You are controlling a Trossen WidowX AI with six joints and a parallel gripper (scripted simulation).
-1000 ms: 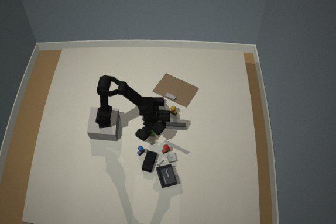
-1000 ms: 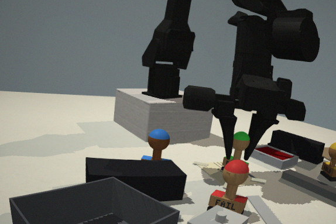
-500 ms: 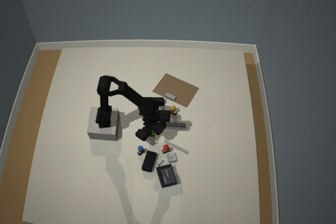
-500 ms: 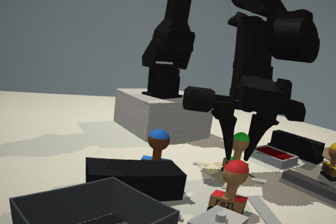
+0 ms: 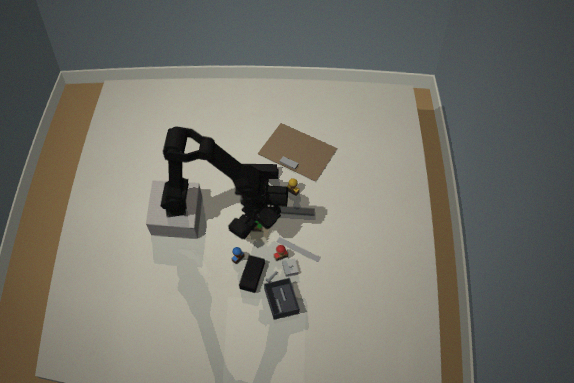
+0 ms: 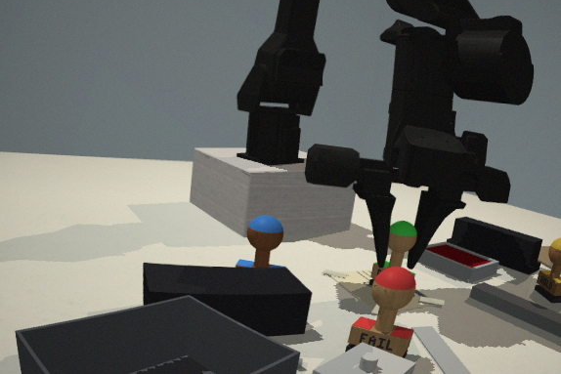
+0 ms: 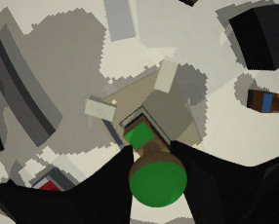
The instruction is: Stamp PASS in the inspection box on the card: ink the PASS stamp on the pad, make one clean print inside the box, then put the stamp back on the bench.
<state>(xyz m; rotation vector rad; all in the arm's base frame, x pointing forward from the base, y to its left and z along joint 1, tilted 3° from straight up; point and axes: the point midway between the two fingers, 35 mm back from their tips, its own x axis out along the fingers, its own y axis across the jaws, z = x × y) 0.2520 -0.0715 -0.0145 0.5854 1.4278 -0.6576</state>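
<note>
My gripper (image 6: 397,266) (image 7: 151,149) is shut on the neck of the green-topped PASS stamp (image 5: 258,226) (image 6: 403,229) (image 7: 158,184). The stamp is upright and low over the card (image 6: 359,294) (image 7: 175,111). In the wrist view its base lies within the box outline (image 7: 131,114); whether its face touches the card is hidden. Pale strips (image 7: 167,75) (image 7: 100,108) lie at the card's edges. The red ink pad (image 6: 459,254) (image 7: 49,186) is beside the card, right of the gripper in the exterior view.
The red-topped FAIL stamp (image 5: 281,249) (image 6: 395,290), blue-topped stamp (image 5: 237,251) (image 6: 265,232) and yellow-topped stamp (image 5: 293,183) stand around the card. A black block (image 5: 252,274) (image 6: 230,311), an open dark tray (image 6: 98,332) and a dark bar (image 6: 518,308) (image 7: 29,104) are also near.
</note>
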